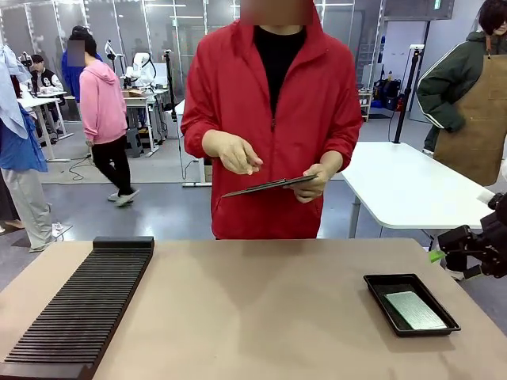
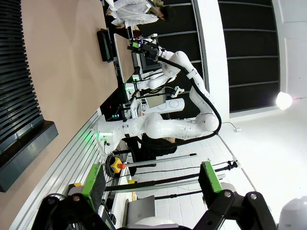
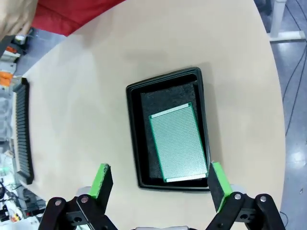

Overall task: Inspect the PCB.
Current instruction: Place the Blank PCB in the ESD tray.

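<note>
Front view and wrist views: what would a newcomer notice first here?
First the person in a red jacket at the table's far side, holding a dark flat tablet. Next the green PCB lying in the black tray on the table's right part, with the open right pincer above it. A long black slotted rack lies on the left.

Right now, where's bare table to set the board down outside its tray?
The wide tan stretch between the ribbed black rack on the left and the black tray on the right is bare. The PCB fills only part of the tray. Right of the tray, only a narrow strip before the table edge.
</note>
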`<state>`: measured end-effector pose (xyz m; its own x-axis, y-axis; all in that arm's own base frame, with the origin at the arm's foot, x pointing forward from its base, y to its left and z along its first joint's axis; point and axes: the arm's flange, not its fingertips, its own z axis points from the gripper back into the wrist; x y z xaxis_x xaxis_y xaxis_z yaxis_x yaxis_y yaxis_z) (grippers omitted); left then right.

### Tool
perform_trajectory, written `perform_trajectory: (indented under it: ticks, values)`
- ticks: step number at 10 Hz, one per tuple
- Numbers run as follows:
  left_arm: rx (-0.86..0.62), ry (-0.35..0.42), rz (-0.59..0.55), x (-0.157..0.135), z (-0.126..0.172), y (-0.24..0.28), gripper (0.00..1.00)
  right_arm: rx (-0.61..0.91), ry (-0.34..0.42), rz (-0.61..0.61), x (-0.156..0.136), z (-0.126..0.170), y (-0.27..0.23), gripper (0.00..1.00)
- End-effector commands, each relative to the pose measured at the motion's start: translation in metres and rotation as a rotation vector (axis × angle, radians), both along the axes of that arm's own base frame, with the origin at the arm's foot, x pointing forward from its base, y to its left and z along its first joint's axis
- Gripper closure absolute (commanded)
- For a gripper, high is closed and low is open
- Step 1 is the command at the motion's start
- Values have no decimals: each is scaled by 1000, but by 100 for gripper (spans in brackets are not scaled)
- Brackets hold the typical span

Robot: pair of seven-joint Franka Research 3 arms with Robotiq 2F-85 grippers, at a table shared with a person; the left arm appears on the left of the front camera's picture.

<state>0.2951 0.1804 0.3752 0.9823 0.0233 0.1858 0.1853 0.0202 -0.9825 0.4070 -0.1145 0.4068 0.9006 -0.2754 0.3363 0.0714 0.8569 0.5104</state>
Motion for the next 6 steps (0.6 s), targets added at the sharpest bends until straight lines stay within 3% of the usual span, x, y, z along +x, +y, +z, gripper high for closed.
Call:
perform_trajectory:
  ticks: [1,3,4,6]
  values:
    - [5,4,1,3,3,1,0,152,-5,23,-47,47,-30,0]
    - [5,4,1,3,3,1,0,234,-79,16,-104,78,-66,0]
    - [5,4,1,3,3,1,0,287,-73,37,-124,85,-80,0]
    - [5,4,1,3,3,1,0,572,-19,98,-156,86,-127,0]
